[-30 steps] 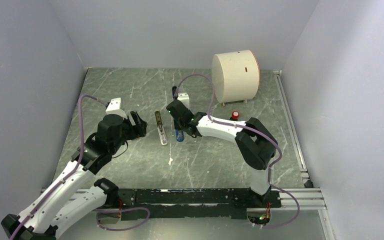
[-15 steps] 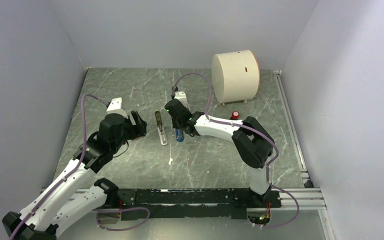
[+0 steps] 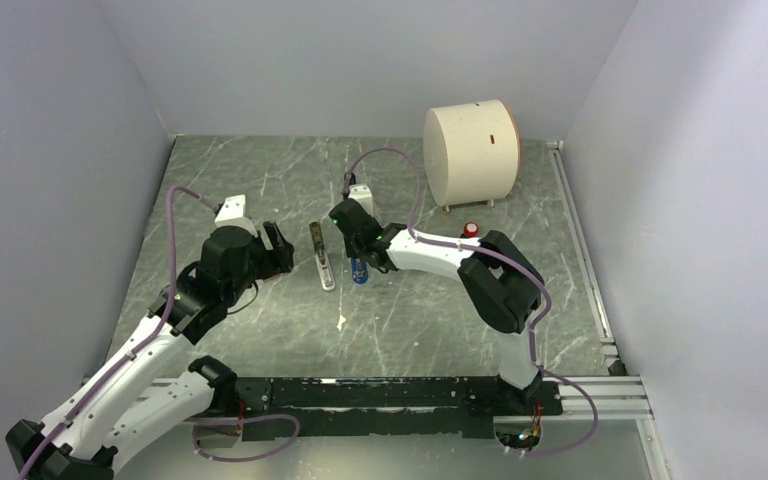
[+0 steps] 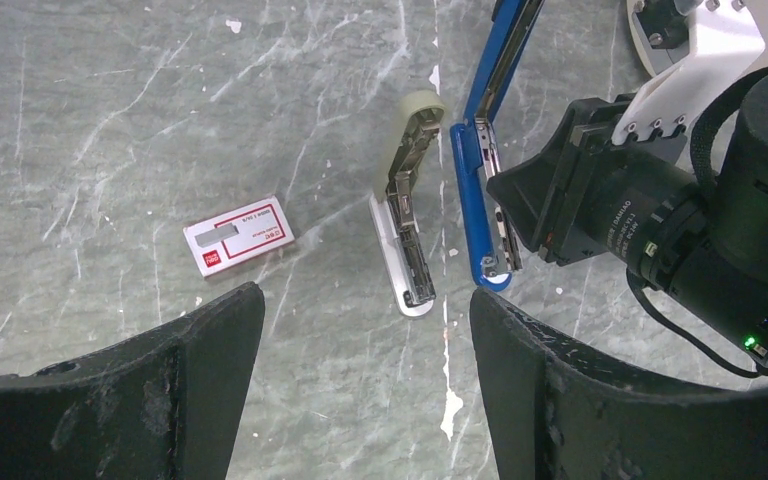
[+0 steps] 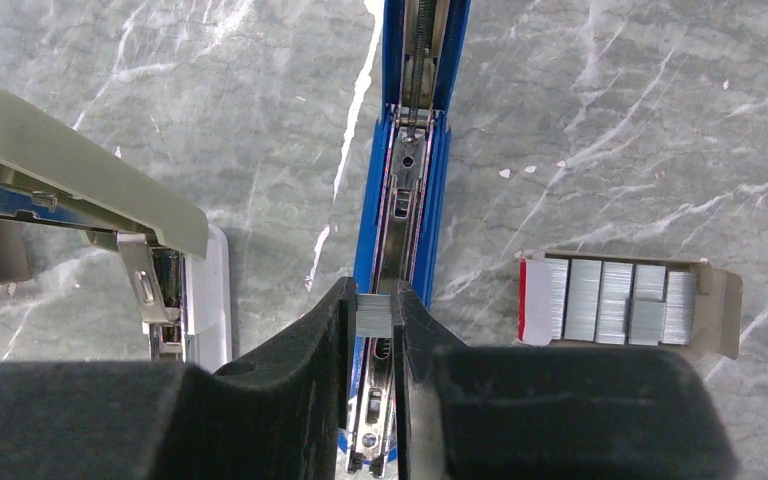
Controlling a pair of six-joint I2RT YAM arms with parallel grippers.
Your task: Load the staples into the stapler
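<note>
The blue stapler (image 5: 405,190) lies opened out on the table, its metal channel facing up. My right gripper (image 5: 374,320) hovers right over that channel, shut on a short strip of staples (image 5: 374,312) pinched between its fingertips. From above, the stapler (image 3: 359,270) shows just under the right gripper (image 3: 362,252). My left gripper (image 4: 365,370) stands open, nothing between its fingers, a little short of the stapler (image 4: 472,200); in the top view the left gripper (image 3: 278,248) sits to the stapler's left.
A grey-white stapler (image 4: 405,225) lies open just left of the blue one. A red-and-white staple box (image 4: 238,235) sits further left. An opened box of staple strips (image 5: 620,303) lies right of the blue stapler. At the back right stand a cream cylinder (image 3: 470,150) and a small red object (image 3: 471,230).
My right wrist has shifted slightly left and toward the back over the blue stapler, still holding the staples. The left arm has barely moved.
</note>
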